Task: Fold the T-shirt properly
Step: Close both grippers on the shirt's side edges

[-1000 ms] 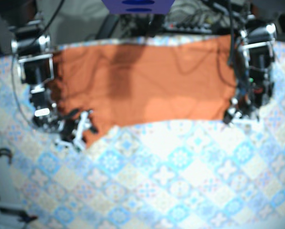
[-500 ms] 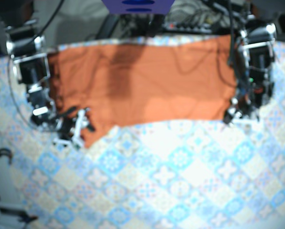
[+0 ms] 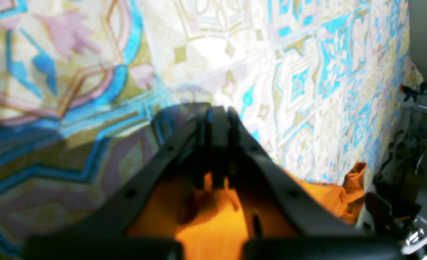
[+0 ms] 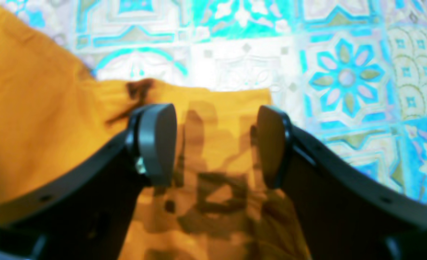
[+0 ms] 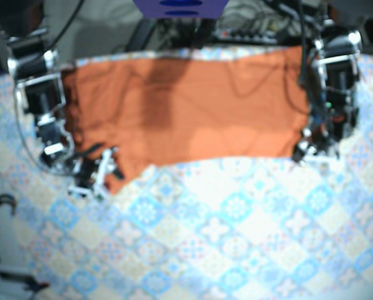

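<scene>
We see the orange T-shirt [image 5: 192,106] lying flat across the far half of the patterned tablecloth [image 5: 236,231], its long axis running side to side. Its near edge crosses mid-table, and open cloth stretches in front of it. The left gripper [image 3: 217,112] is pressed together at one near corner, with orange fabric between its fingers. The right gripper [image 4: 213,144] stands spread over the opposite corner.

Two-arm robot: black grippers, silver-and-black arm housings [image 5: 41,87].
The left gripper [image 3: 220,117] has slim matte black fingers with small round screw holes [image 3: 131,193] behind the jaws. The right gripper [image 4: 213,144] has rounded dark grey pads [image 4: 157,144]. Black cables [image 5: 303,44] run behind the jaws.
</scene>
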Robot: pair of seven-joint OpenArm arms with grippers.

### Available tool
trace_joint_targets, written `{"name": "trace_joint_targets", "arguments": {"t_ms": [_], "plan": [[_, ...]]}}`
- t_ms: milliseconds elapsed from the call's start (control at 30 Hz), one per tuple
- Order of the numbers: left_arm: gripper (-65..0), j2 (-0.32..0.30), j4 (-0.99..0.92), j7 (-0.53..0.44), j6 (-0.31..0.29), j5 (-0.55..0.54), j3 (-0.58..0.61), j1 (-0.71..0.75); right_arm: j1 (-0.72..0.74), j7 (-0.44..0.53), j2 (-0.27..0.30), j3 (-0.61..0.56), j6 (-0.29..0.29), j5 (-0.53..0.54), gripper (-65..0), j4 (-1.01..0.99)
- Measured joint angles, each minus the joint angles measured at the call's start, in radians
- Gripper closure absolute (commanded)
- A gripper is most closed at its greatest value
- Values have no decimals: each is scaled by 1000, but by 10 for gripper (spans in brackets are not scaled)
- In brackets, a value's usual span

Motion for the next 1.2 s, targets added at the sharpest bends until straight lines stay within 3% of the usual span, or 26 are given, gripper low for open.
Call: {"name": "trace_joint_targets", "arguments": {"t_ms": [300,800,967,1067,1133,1200], "plan": [[0,0,0,0,-2,2,0,0,72,116,14,0,0,-5,-346,-232],[0,0,0,-1,-2,3,2,0,75,122,50,1,-12,-5,-346,-237],[0,0,0,0,-2,3,2,0,76,150,43,0,-114,-2,-346,-237],[0,0,0,-2,-2,3,2,0,82,148,47,0,-97,0,-346,-272],[0,0,0,0,-2,2,2,0,100,144,45,-4,-43,-2,-346,-345],[0,0,0,0,-2,2,2,0,119,162,44,-2,-27,17,-346,-404]]}}
